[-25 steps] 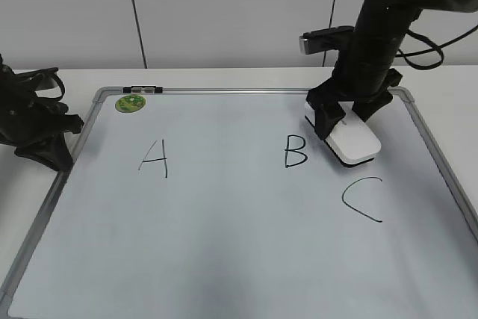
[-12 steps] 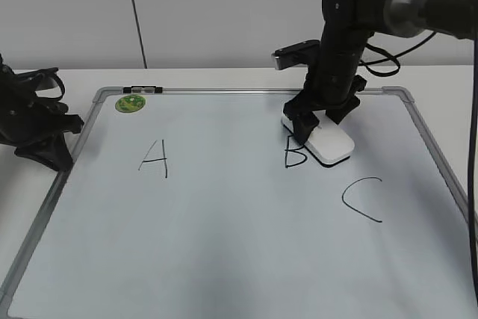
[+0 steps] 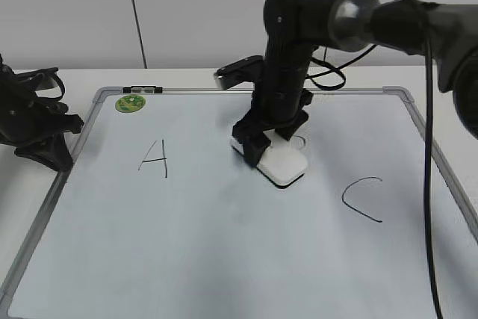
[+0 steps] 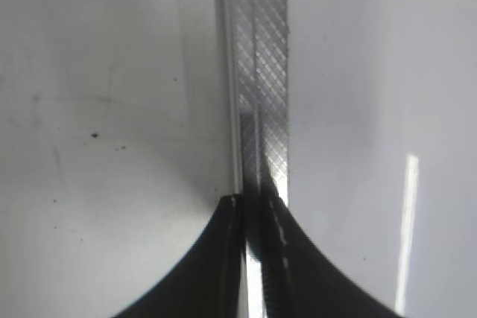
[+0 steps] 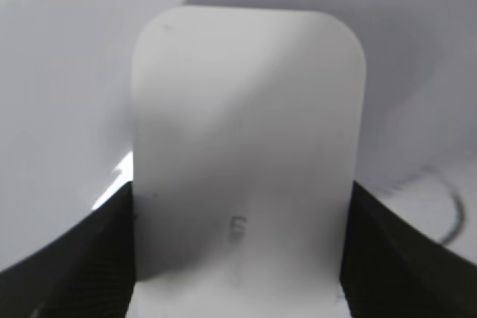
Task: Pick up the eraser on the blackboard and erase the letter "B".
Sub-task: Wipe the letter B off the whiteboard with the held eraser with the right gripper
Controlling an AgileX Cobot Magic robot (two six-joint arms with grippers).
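The white eraser (image 3: 284,163) lies flat on the blackboard (image 3: 224,244), a pale board with a grey frame. My right gripper (image 3: 263,146) is shut on the eraser, and the right wrist view shows the eraser (image 5: 246,132) between the black fingers (image 5: 238,210). The eraser sits just left of where the letter "B" stood. Only a faint trace of the "B" (image 3: 299,140) shows beside the arm, a curved stroke in the right wrist view (image 5: 447,217). My left gripper (image 3: 63,156) is shut and empty at the board's left edge, over the frame (image 4: 261,72).
A black "A" (image 3: 154,158) is on the board's left and a black "C" (image 3: 362,198) on its right. A round green magnet (image 3: 130,102) sits at the board's top left corner. White table surrounds the board, with a wall behind.
My right gripper has swept the eraser leftward from beside the "C" across the "B". The "B" was whole and is now almost gone. The left arm has not moved.
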